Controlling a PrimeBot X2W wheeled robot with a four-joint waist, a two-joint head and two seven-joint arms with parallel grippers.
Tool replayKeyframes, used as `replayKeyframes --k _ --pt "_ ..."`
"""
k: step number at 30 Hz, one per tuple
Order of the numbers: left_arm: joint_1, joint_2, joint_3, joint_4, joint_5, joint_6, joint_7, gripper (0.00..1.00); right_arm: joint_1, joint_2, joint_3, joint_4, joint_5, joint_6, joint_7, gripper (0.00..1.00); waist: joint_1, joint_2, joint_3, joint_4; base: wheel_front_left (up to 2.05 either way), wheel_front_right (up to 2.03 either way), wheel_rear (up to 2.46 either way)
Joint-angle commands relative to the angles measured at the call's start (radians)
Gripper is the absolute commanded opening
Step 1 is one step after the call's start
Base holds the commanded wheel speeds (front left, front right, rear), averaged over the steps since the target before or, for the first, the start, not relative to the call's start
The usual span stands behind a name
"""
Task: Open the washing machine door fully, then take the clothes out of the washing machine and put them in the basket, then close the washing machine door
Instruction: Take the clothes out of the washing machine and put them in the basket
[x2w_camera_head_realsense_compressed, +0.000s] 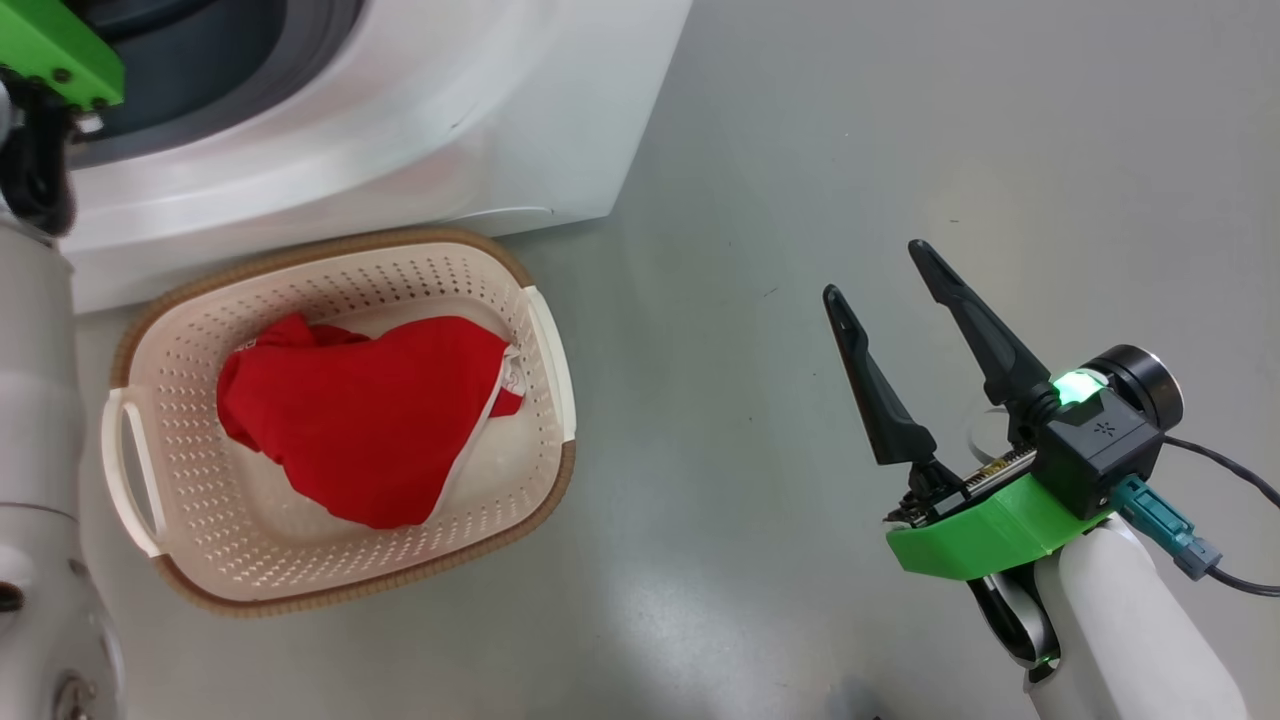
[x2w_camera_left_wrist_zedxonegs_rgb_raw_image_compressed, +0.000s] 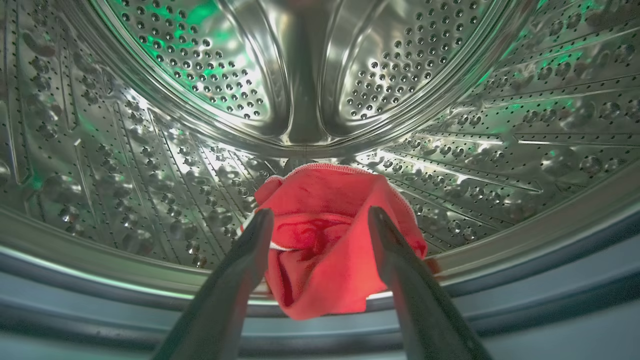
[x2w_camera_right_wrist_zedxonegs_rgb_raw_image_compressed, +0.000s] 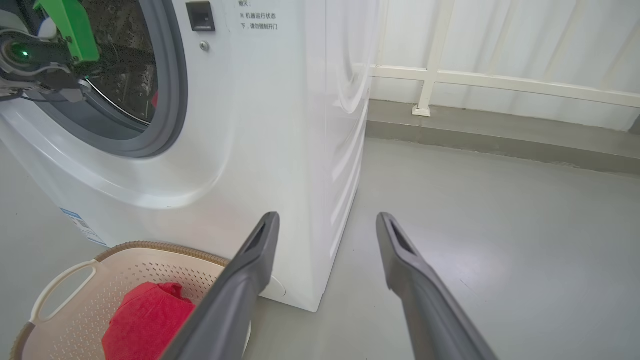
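The washing machine stands at the upper left; its door is out of view. My left gripper reaches into the steel drum, open, with one finger on each side of a red garment lying at the drum's front lip. The basket sits on the floor before the machine and holds more red clothes with white trim. My right gripper hovers open and empty over the floor, right of the basket. The right wrist view shows the machine, the basket and the right gripper.
Grey floor stretches to the right of the machine and basket. A white railing and a low kerb run along the back wall. A black cable trails from my right wrist. My pale left forearm rises along the left edge.
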Motion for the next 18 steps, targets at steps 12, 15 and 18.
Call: replayKeyframes --k 12,15,18 --pt "-0.070 0.082 0.011 0.095 -0.038 0.010 0.107 1.00 0.002 0.004 0.015 -0.021 -0.002 0.003 -0.006 1.00 0.0000 0.0000 0.013 -0.038 0.00 0.00 0.00" --pt "-0.074 0.094 -0.004 0.109 -0.026 0.019 0.106 1.00 0.000 0.009 0.016 -0.021 0.005 0.003 -0.006 1.00 0.0000 0.0000 0.020 -0.047 0.00 0.00 0.00" --pt "-0.077 0.105 -0.016 0.123 -0.017 0.028 0.116 1.00 -0.001 0.013 0.021 -0.019 0.015 0.003 -0.006 1.00 0.0000 0.0000 0.026 -0.056 0.00 0.00 0.00"
